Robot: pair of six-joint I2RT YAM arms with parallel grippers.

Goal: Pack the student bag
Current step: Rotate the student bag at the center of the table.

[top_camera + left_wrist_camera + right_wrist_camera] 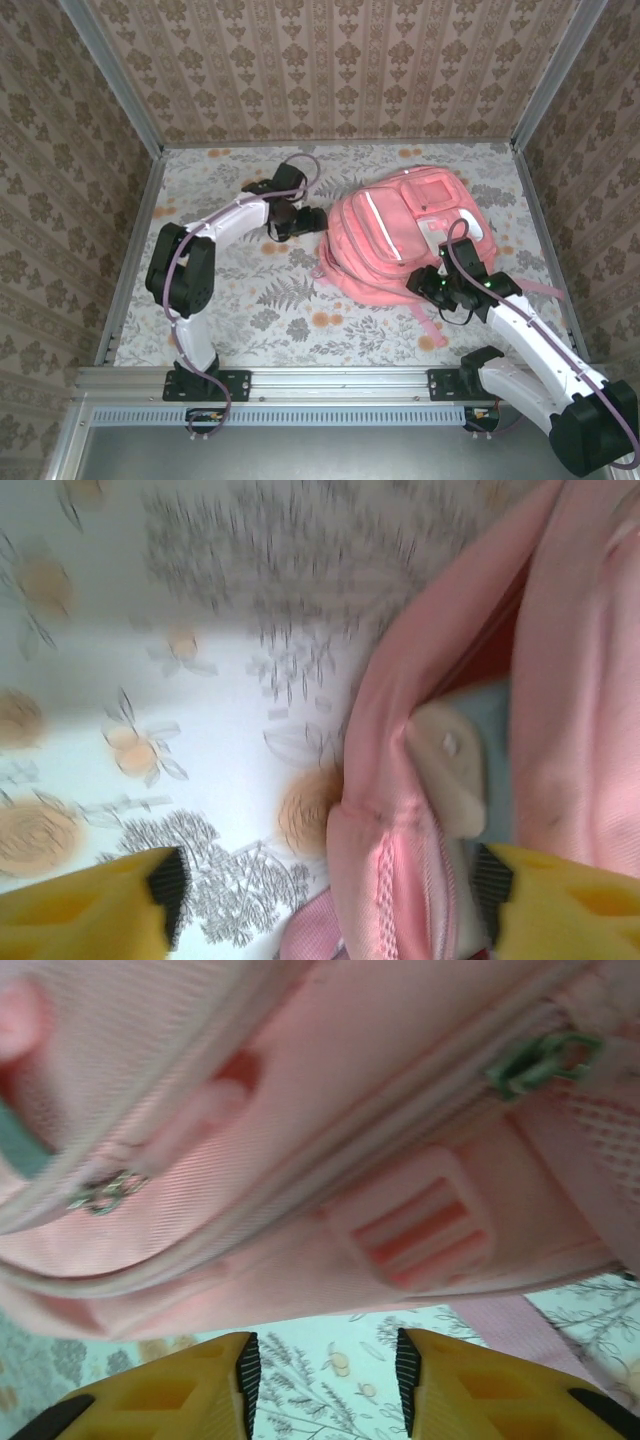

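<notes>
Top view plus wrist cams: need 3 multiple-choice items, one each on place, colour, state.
1. Where on the table does the student bag lie?
A. in the far-left corner
B. right of centre
C. hanging over the near edge

2. What colour is the bag's fabric?
A. blue
B. black
C. pink

3. What is the right gripper doing?
A. open, holding nothing
B. shut on a strap
C. shut on a zipper pull

Key: 1 B, the top view shows it right of centre. 2 C, it is pink in all three views. 3 A, the right wrist view shows the table through the gap.
</notes>
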